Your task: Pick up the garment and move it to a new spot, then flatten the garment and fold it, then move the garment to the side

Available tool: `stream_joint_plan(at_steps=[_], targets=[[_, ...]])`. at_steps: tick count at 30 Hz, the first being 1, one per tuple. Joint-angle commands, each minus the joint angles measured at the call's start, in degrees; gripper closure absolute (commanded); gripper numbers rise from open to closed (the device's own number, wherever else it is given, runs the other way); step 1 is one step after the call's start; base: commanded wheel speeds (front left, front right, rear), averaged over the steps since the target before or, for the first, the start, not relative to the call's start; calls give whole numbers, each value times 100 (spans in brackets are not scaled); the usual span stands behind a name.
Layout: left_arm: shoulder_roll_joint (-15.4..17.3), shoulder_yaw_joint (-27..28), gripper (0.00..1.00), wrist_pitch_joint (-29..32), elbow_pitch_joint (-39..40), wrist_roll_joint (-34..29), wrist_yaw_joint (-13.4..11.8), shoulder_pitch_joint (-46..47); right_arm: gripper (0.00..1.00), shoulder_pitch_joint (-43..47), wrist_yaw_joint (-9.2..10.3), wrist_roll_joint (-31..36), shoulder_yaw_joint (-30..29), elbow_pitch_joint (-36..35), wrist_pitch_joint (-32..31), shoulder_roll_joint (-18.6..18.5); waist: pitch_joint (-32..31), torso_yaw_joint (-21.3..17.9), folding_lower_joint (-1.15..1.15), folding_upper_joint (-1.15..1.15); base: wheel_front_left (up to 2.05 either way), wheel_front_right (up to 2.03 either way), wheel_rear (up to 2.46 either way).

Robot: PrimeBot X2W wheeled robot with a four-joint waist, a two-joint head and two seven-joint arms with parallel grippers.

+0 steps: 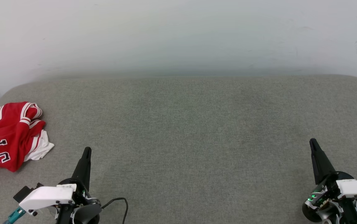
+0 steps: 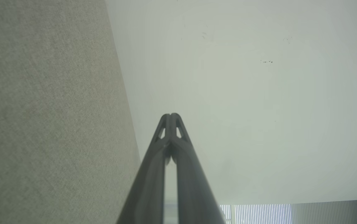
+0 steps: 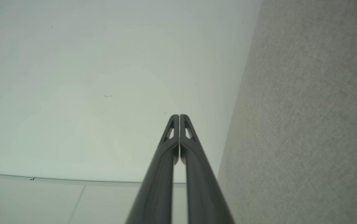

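The garment (image 1: 9, 138), a red jersey shirt with white sleeves and black white-outlined letters, lies crumpled at the far left edge of the grey fabric surface (image 1: 184, 130), partly cut off by the head view's border. My left gripper (image 1: 87, 150) hovers at the lower left, to the right of the garment and apart from it, its fingers pressed together with nothing between them. My right gripper (image 1: 312, 141) sits at the lower right, far from the garment, also shut and empty. Both wrist views show fingertips touching: left gripper (image 2: 170, 115), right gripper (image 3: 179, 116).
A pale wall (image 1: 178, 34) rises behind the grey surface. A black cable (image 1: 121, 202) loops beside the left wrist. Window blinds (image 2: 290, 213) appear at the bottom of the left wrist view.
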State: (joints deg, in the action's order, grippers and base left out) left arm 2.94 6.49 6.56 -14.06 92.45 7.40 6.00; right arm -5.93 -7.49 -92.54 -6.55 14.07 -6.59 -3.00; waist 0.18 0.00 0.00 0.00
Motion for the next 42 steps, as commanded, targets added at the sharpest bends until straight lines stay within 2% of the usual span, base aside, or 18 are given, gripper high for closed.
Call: stream_joint_plan(at_steps=[1,2,6,16,26,34,42], targets=[[-7,11,100,8,-3,-9,17,48,100,-65,1,26,7,6,0,25,0,0,0,0,0,0,0],[0,-2,0,-5,2,-3,0,-1,0,1,-1,4,1,-3,5,0,0,0,0,0,0,0,0],[-22,-36,0,-31,-166,-9,-8,-165,0,163,1,7,17,157,20,3,1,0,0,0,0,0,0],[-19,-146,0,-294,4,-155,-5,-286,0,266,1,203,183,-11,284,4,2,-10,0,0,0,0,0],[-16,-93,0,-556,23,-606,-3,-389,0,322,1,812,192,-6,547,5,0,-19,0,0,0,0,0],[-14,144,0,-746,195,-1279,-1,-445,0,319,1,1812,44,-193,739,6,4,-19,0,0,0,0,0],[-12,482,0,-917,480,-2075,1,-442,0,360,0,3142,76,-605,913,6,10,-25,0,0,0,0,0]])
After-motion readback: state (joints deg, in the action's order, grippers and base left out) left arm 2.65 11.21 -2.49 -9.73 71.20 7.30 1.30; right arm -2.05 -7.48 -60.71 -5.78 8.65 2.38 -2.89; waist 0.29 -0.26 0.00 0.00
